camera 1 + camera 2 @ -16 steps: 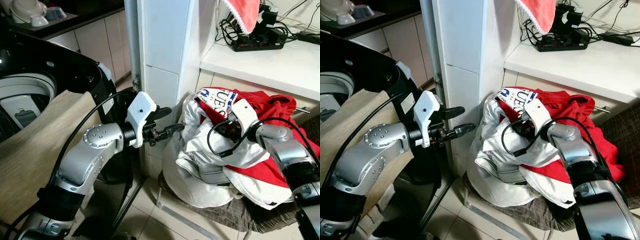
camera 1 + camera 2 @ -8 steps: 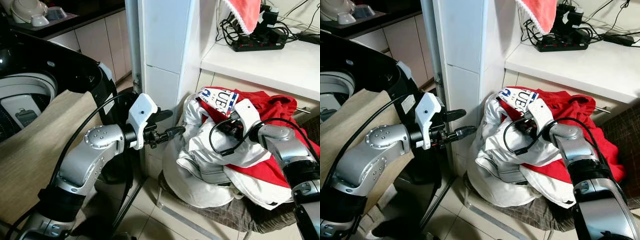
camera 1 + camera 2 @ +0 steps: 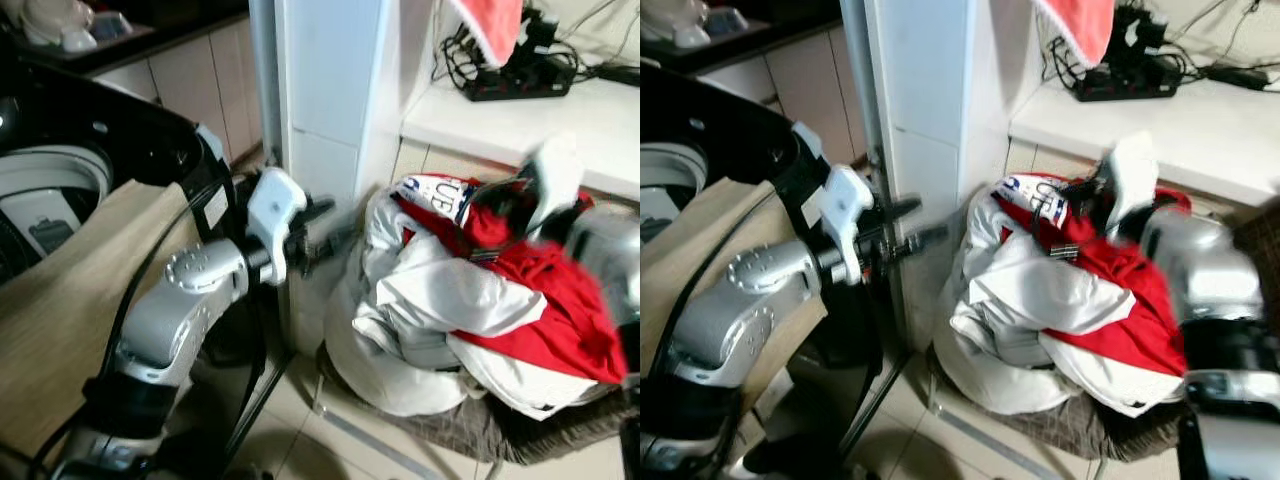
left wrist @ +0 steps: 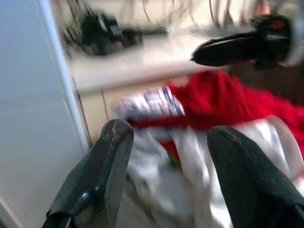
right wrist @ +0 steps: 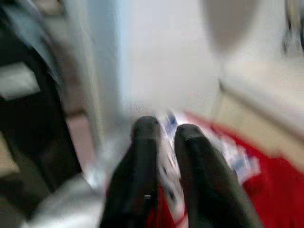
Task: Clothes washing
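Tiled floor (image 3: 300, 440), white pillar (image 3: 330, 90), clothes pile (image 3: 450, 300), white countertop (image 3: 530, 120)

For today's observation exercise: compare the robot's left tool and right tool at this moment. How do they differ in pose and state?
The left tool has its fingers spread wide apart, while the right tool has its fingers nearly together. The left tool sits beside the white pillar, short of the laundry pile; the right tool is over the top of the pile's red garment. Both have two long black fingers and point toward the pile.
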Robot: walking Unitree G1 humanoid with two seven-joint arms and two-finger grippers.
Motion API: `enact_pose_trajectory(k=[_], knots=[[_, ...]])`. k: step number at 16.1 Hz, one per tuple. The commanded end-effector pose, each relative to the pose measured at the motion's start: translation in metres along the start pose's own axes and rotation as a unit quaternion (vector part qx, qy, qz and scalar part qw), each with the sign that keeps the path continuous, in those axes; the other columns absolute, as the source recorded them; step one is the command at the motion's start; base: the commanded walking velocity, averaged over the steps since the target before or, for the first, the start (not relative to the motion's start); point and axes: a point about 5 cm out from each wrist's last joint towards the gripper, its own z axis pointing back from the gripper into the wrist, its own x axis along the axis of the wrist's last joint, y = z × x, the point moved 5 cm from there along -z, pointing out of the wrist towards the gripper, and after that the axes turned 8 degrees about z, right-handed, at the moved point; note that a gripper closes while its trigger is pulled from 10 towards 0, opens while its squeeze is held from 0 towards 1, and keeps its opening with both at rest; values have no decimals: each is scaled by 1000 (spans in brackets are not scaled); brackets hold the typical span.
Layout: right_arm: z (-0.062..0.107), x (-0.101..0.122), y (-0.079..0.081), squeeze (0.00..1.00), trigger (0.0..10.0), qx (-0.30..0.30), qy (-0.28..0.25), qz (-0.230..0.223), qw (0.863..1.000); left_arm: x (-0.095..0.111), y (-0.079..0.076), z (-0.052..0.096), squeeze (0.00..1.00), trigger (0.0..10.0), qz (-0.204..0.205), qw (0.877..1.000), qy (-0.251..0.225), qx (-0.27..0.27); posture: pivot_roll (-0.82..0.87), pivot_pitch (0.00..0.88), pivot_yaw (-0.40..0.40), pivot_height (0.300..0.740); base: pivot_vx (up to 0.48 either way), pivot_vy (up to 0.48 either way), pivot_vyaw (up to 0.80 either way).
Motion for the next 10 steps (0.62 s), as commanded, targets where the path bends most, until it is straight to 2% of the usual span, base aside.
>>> enact_pose_trajectory(k=[1, 2, 3, 4, 5, 6, 7, 8, 10], knots=[[12, 38, 7, 0, 0, 34, -57, 9, 998, 22, 7, -2, 0, 10000, -5, 999, -46, 16, -130, 0, 17, 740, 0, 0, 0], [21, 62, 17, 0, 0, 65, -96, 15, 993, 32, 11, -4, 0, 10000, -7, 997, -71, 30, -133, 0, 18, 740, 0, 0, 0], [24, 72, 20, 0, 0, 79, -112, 14, 991, 36, 13, -4, 0, 10000, -4, 996, -81, 35, -135, 0, 18, 740, 0, 0, 0], [25, 74, 23, 0, 0, 70, -95, 44, 992, 35, 13, -5, 0, 10000, 0, 996, -77, 35, -141, 0, 19, 740, 0, 0, 0], [21, 66, 21, 0, 5686, 50, -71, 58, 995, 28, 12, -5, 0, 10000, -4, 998, -60, 33, -141, 0, 19, 740, 0, 0, 0], [16, 56, 20, 0, 10000, 32, -49, 66, 996, 19, 12, -6, 0, 10000, -12, 999, -37, 31, -143, 0, 20, 740, 0, 0, 0], [4, 34, 18, 384, 10000, -3, -7, 60, 998, 0, 10, -5, 0, 10000, -26, 999, 6, 26, -144, 0, 23, 740, 0, 0, 0], [-10, 13, 17, 1000, 10000, -38, 20, 27, 999, -10, 5, -4, 0, 10000, -20, 999, 25, 15, -144, 0, 25, 740, 0, 0, 0], [-22, -9, 17, 1000, 10000, -49, 48, 23, 997, -14, 0, -3, 0, 10000, -18, 999, 36, 2, -134, 0, 24, 740, 0, 0, 0]])
